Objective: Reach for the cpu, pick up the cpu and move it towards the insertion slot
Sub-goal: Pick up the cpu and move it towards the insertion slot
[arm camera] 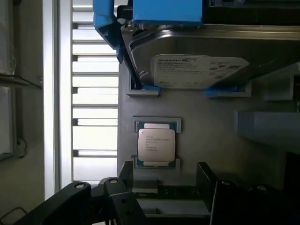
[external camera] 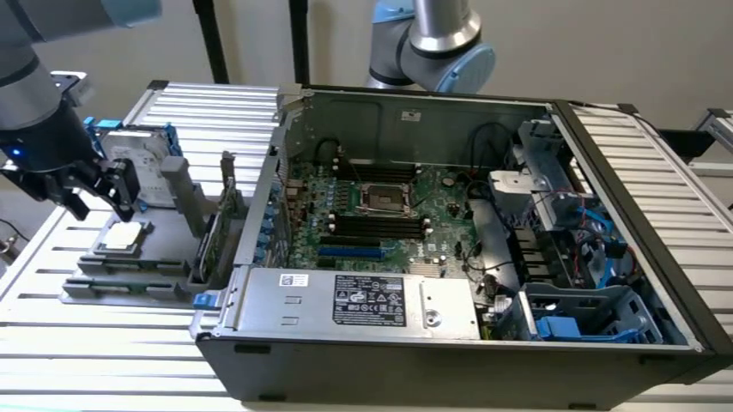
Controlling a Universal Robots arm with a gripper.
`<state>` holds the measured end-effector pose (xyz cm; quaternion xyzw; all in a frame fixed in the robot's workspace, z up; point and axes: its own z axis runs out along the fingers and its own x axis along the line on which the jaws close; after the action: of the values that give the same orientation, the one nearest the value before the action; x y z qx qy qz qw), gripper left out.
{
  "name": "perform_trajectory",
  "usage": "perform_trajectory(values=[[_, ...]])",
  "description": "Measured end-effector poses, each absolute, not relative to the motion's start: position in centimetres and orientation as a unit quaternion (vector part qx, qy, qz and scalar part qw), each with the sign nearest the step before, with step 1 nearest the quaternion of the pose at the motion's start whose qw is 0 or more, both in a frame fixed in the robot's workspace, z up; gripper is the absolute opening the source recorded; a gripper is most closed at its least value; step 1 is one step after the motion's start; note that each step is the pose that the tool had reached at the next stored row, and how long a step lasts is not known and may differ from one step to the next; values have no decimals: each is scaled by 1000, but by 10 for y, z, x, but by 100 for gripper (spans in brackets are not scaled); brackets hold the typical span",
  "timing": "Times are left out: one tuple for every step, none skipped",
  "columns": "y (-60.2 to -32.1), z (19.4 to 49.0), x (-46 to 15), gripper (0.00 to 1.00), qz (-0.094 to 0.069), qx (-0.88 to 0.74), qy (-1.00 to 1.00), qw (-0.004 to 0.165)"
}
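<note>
1. Tool state. My gripper (external camera: 101, 204) is wide open and holds nothing. In the wrist view its two dark fingers (arm camera: 125, 174) stand apart, with a gap broader than the cpu (arm camera: 157, 144). Neither finger touches the chip.

2. Tool position. In the exterior view my gripper hangs over the grey fixture (external camera: 166, 249). The fingertips sit at about 11 o'clock of the cpu, near it and above it but clear of it.

3. Cpu. It lies flat, metal top up, in a shallow square seat of the fixture. A thin green edge shows at two opposite sides. There is print on the lid, too small to read.

4. Hard drive (external camera: 137, 163). In the exterior view it stands on edge in the fixture at 12 o'clock of the cpu, with blue rails at its sides. It is near the chip and does not touch it.

5. Slot (external camera: 384, 197). It sits in the green board (external camera: 441, 227) inside the open case (external camera: 458, 360), at about 3 o'clock of the cpu and well apart from it. The case wall stands between the two. The slot shows a shiny frame and a dark centre. Long black memory slots (external camera: 372, 227) run at 6 o'clock of it.

6. Surroundings. A power supply (external camera: 355, 300) lies in the case at 6 o'clock of the slot. A second arm (external camera: 435, 47) stands behind the case at 12 o'clock. Fixture and case rest on a slatted table (external camera: 69, 343).
</note>
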<state>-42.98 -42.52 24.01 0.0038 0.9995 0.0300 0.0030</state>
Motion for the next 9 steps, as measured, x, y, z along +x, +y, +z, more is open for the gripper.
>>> perform_trajectory(values=[[-425, 238, -430, 65, 30, 5, 1000, 3], [-424, 237, -430, 65, 30, 5, 1000, 2], [-423, 235, -430, 65, 30, 7, 1000, 2], [-422, 233, -430, 65, 30, 8, 1000, 2], [-422, 231, -430, 65, 30, 9, 1000, 1], [-421, 230, -430, 65, 30, 10, 1000, 1], [-421, 228, -430, 65, 30, 10, 999, 1], [-421, 227, -430, 65, 30, 10, 999, 1], [-421, 226, -430, 65, 30, 10, 999, 1]])
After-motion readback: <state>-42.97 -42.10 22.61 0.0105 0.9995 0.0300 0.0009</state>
